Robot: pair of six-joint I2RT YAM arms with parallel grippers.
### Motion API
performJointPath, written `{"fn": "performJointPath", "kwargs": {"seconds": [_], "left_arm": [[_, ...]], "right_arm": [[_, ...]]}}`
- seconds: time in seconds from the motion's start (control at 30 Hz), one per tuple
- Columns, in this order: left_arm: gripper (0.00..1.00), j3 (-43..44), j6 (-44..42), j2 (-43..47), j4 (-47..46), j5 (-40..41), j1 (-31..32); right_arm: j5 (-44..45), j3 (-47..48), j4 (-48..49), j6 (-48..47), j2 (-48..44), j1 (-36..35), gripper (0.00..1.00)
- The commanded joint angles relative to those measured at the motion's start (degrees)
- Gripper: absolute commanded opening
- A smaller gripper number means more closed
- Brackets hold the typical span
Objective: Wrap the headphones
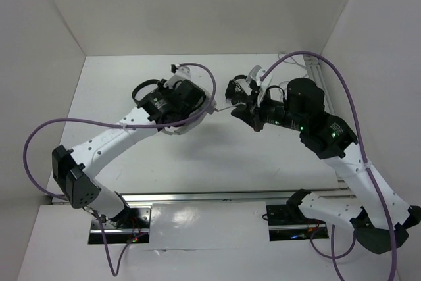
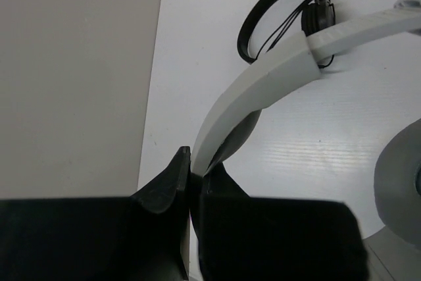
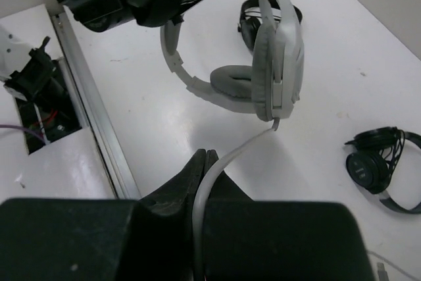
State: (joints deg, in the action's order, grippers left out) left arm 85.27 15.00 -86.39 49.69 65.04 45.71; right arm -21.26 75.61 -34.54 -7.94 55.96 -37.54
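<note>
We see the left gripper [image 2: 191, 182] clamped on the headband [image 2: 263, 90] of the headphones [image 3: 279, 64], which hang over the middle of the table [image 3: 164, 123]. The ear pads hang clear of the table. The right gripper [image 3: 205, 162] is pinched on the cable [image 3: 230, 153]. Two black headsets [image 3: 378, 170] lie flat on the table.

The left arm [image 1: 108, 139] and right arm [image 1: 358, 169] are built of smooth white links joined by chunky black joints. A thick purple cable [image 1: 85, 120] loops loosely along each arm. Small green lights [image 1: 333, 133] glow on the right arm's black housing, and the gripper fingers [image 2: 164, 192] are matt black wedges.
</note>
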Motion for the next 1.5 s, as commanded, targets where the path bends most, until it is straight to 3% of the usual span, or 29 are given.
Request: {"fn": "performJointPath", "kwargs": {"seconds": [0.0, 0.23, 0.27, 0.33, 0.37, 0.47, 0.53, 0.67, 0.73, 0.87, 1.0, 1.47], "left_arm": [[0.00, 4.01, 8.45, -0.62, 8.57, 3.26, -2.38], [0.00, 5.34, 11.89, 0.95, 12.36, 1.85, -6.60], [0.00, 5.34, 13.46, 1.57, 13.58, 1.85, -7.21], [0.00, 6.56, 14.17, 1.58, 14.81, 1.24, -7.83], [0.00, 6.57, 15.05, 2.18, 14.82, 1.23, -8.44], [0.00, 7.10, 16.28, 2.71, 16.49, -0.08, -8.45], [0.00, 5.79, 14.54, 2.72, 14.75, -1.31, -7.58], [0.00, 1.14, 4.17, 4.04, 5.54, -7.62, -2.57], [0.00, -0.63, -0.74, 4.04, 3.14, -9.65, 0.51], [0.00, -3.27, -6.21, 3.51, -0.39, -17.39, 5.52], [0.00, -3.27, -7.62, 1.84, -1.70, -18.89, 8.07], [0.00, -7.40, -10.00, 10.00, -10.23, -35.76, 7.21]], "right_arm": [[-4.78, 6.12, -2.80, -3.04, 2.39, -1.30, 0.00], [19.90, 10.69, -6.59, -1.82, 6.52, -6.49, 0.00], [28.12, 11.22, -6.59, -1.03, 7.13, -7.36, 0.00], [38.95, 11.22, -4.75, 0.82, 8.98, -9.04, 0.00], [49.80, 11.74, -3.87, 2.65, 9.51, -9.83, 0.00], [64.53, 8.70, 2.97, 3.64, 9.69, -14.22, 0.00], [66.69, 6.05, 8.24, 2.25, 7.85, -17.38, 0.00], [63.37, -1.94, 24.05, -4.78, 5.82, -20.73, 0.00], [60.99, -1.96, 25.14, -8.21, 5.82, -22.65, 0.00], [52.65, -1.43, 21.46, -11.22, 7.14, -24.25, 0.00], [44.23, -0.73, 15.40, -11.22, 7.67, -24.78, 0.00], [24.34, -1.87, 14.15, -7.61, 0.83, -16.26, 0.00]]}}
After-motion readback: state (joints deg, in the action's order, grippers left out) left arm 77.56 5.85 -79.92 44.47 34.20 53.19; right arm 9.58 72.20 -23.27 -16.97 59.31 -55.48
